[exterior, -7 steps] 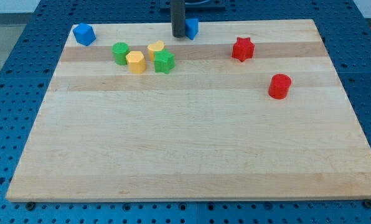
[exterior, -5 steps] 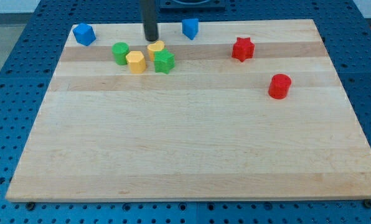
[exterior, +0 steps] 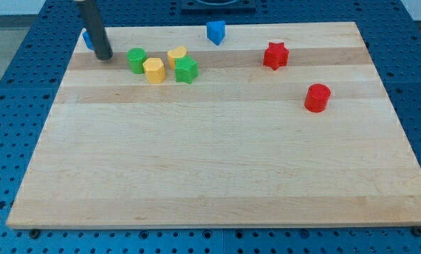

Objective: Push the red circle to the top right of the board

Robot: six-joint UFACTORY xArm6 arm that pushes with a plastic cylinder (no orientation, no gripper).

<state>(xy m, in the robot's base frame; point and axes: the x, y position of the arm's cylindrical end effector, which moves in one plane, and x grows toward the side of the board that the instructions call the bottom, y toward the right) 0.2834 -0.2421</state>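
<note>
My tip [exterior: 104, 57] has slid way over to the view's top left, now beside the green circle [exterior: 136, 60] and hiding a blue block [exterior: 87, 39]. No jaws here, nothing held. The red circle [exterior: 317, 97] hasn't budged at the right.

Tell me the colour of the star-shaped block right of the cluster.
Red star; the single camera view shows it clearly.

One camera looks down at a slant over the whole board [exterior: 217, 176].
</note>
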